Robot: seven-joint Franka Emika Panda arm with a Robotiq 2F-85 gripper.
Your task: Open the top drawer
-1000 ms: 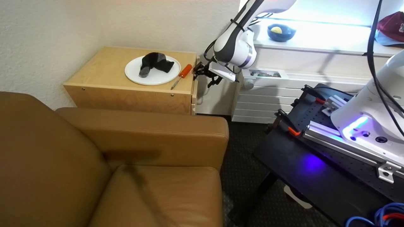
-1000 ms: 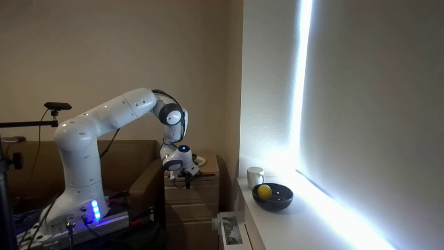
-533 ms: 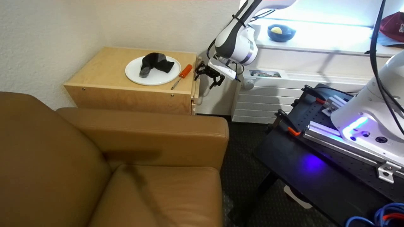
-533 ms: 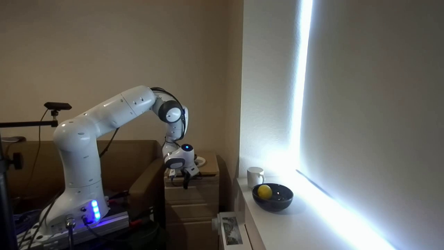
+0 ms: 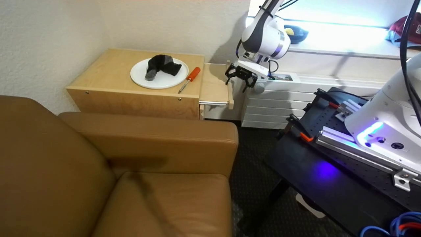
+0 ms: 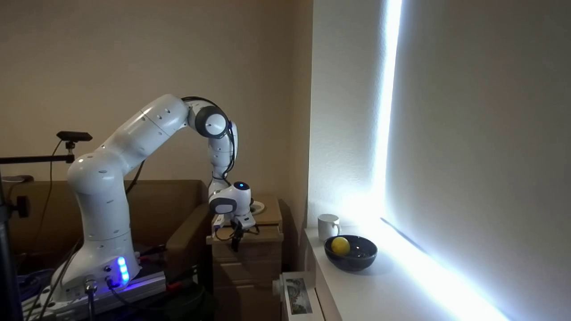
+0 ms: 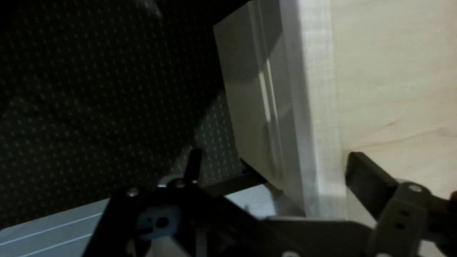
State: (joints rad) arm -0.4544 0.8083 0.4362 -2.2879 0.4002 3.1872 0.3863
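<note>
The top drawer is pulled well out of the light wooden cabinet in an exterior view, with its pale wood floor showing. It also shows in an exterior view and in the wrist view. My gripper is open at the drawer's front panel. In the wrist view the gripper straddles the panel. One finger is on the inner side at the panel's inside edge; the other is outside, apart from the panel, over the floor. I cannot tell whether the inner finger touches the wood.
A white plate with a dark cloth and an orange-handled screwdriver lie on the cabinet. A brown sofa stands beside it. A white radiator and the windowsill with a dark bowl and white mug are near the arm.
The top drawer has slid out from nearly shut. My gripper and arm have moved with its front, away from the cabinet, to the right in an exterior view.
</note>
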